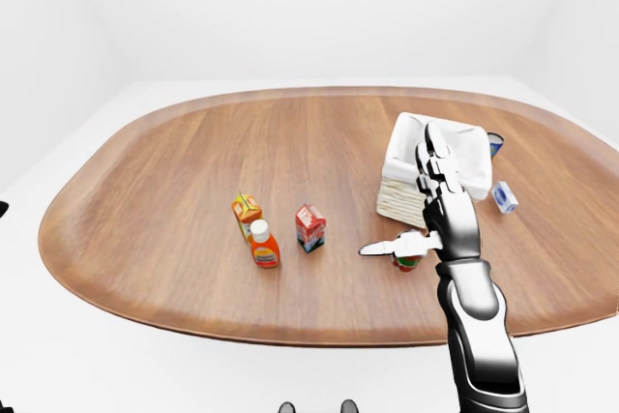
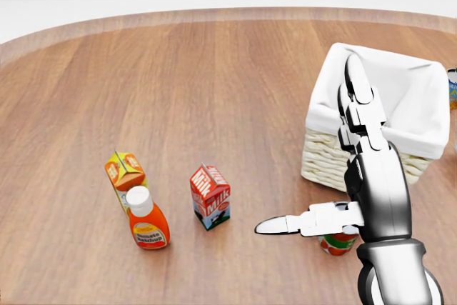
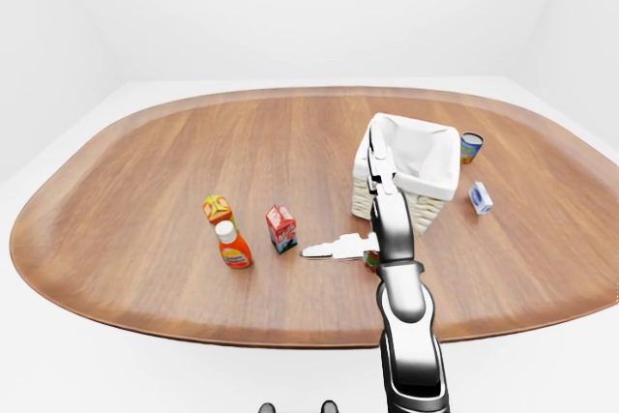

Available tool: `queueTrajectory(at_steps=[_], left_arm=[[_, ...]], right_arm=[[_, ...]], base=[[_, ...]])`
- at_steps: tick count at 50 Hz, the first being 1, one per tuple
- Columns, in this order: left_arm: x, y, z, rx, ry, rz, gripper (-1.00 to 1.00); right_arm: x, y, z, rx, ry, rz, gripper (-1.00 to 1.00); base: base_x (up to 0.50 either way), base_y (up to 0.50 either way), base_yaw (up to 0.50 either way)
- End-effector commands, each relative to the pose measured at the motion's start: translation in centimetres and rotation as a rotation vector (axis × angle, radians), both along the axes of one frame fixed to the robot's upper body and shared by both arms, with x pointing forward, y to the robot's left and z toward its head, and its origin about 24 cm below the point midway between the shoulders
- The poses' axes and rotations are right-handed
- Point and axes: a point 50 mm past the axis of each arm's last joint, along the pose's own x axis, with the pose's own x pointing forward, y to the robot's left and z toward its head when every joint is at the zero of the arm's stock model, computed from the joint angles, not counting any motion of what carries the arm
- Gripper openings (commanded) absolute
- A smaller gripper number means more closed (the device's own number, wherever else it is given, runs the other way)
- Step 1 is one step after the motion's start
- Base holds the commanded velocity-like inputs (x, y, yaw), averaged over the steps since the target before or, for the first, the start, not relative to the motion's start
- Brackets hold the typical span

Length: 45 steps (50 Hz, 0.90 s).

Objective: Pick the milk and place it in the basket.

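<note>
1. The right robot hand [image 2: 341, 149] was raised above the tabletop [image 2: 214, 69] with its fingers spread: two pointed straight up over the basket [image 2: 421, 116], the thumb [image 2: 296, 223] jutted sideways toward the head view's left. It gripped nothing.
2. The milk [image 2: 211, 196] stood upright, its long axis vertical, near the tabletop's middle, well apart from the basket.
3. Key relation: the milk lay to the left of the thumb tip in the head view, near it but not touching, and lower on the tabletop than the hand.
4. The left robot hand was not in view, so the right hand was judged the nearer one.
5. A ketchup bottle [image 2: 147, 218] and an orange carton [image 2: 123, 174] stood to the milk's left in the head view; a red can [image 2: 338, 243] sat partly hidden beneath the hand.
</note>
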Motion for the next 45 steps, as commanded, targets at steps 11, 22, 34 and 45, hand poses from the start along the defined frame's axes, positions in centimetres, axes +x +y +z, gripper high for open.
queueTrajectory(at_steps=[11, 22, 34, 45], left_arm=[[0.0, 0.0, 0.0, 0.001, 0.0, 0.0, 1.0], [0.0, 0.0, 0.0, 0.001, -0.001, 0.0, 1.0], [0.0, 0.0, 0.0, 0.001, -0.001, 0.0, 1.0], [0.0, 0.0, 0.0, 0.002, -0.001, -0.001, 1.0]], right_arm=[[0.1, -0.1, 0.0, 0.008, 0.002, 0.001, 1.0], [-0.1, 0.1, 0.5, 0.007, -0.021, 0.004, 1.0], [-1.2, 0.7, 1.4, -0.109, -0.062, 0.045, 1.0], [-1.3, 1.1, 2.5, -0.196, -0.1, 0.068, 1.0]], base=[[0.5, 0.05, 0.0], [0.39, 0.02, 0.0], [0.0, 0.0, 0.0], [0.0, 0.0, 0.0]])
